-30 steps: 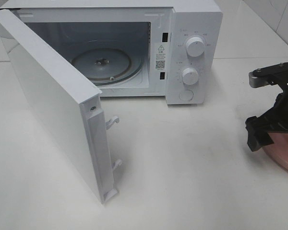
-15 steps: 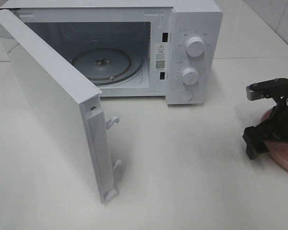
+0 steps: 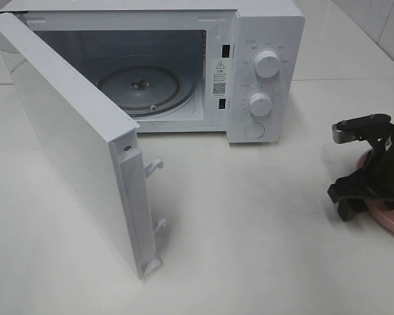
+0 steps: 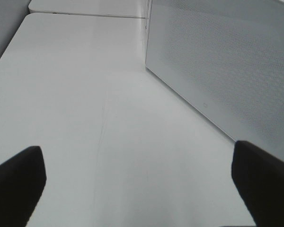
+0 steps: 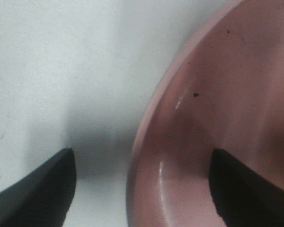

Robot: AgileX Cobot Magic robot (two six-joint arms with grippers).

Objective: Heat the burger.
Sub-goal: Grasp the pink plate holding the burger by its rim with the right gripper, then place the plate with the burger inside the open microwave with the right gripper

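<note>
Jaws apart, the right gripper [image 5: 139, 184] straddles the rim of the pink plate [image 5: 156, 109] at the scene's right edge. The left gripper [image 4: 137, 184] gapes beside the microwave door [image 4: 217, 71]. The burger shows in no view. A pinch on that thin rim could slip and tip the plate. Only the right wrist view shows the straddle; only the high view shows the open microwave [image 3: 266, 39].

Burger hidden from every view, perhaps beyond frame.

1. A white tabletop [image 3: 262, 216] fills nearly the whole scene, matte and lightly scuffed.
2. A seam [image 3: 348, 80] crosses it at the far right, with another white slab [image 3: 341, 56] beyond.
3. Pale tiles [image 3: 387, 26] with grey grout fill the far right corner.
4. The light is soft and even, and the shadows are faint.
</note>
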